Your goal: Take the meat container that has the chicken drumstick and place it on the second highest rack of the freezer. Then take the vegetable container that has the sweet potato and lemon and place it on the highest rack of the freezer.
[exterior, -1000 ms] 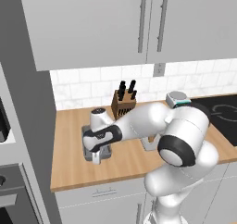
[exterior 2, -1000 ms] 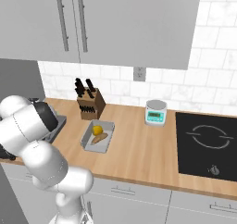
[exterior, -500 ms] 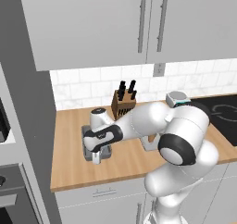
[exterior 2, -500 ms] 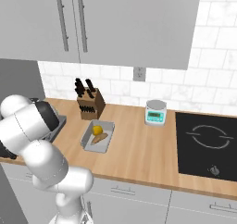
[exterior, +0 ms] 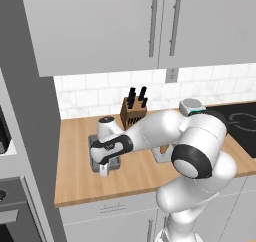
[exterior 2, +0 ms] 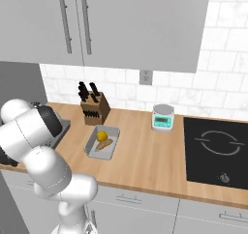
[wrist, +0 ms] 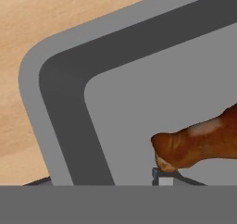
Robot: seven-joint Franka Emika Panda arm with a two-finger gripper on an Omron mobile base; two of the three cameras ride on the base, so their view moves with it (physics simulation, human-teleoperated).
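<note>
Pincer was lowered over the grey meat container at left centre of the left base view, its jaws seen narrowing, grip unconfirmed; the chicken drumstick lay inside, lower right of the hand view

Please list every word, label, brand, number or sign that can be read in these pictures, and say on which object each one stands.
No readable text.
Small teal-and-white kitchen scale: display too small to read.
Black glass cooktop: one pale circular-arrow burner marking, a sign without letters.
Wooden knife block, grey tray with yellow lemon, grey meat tray: nothing printed.
</note>
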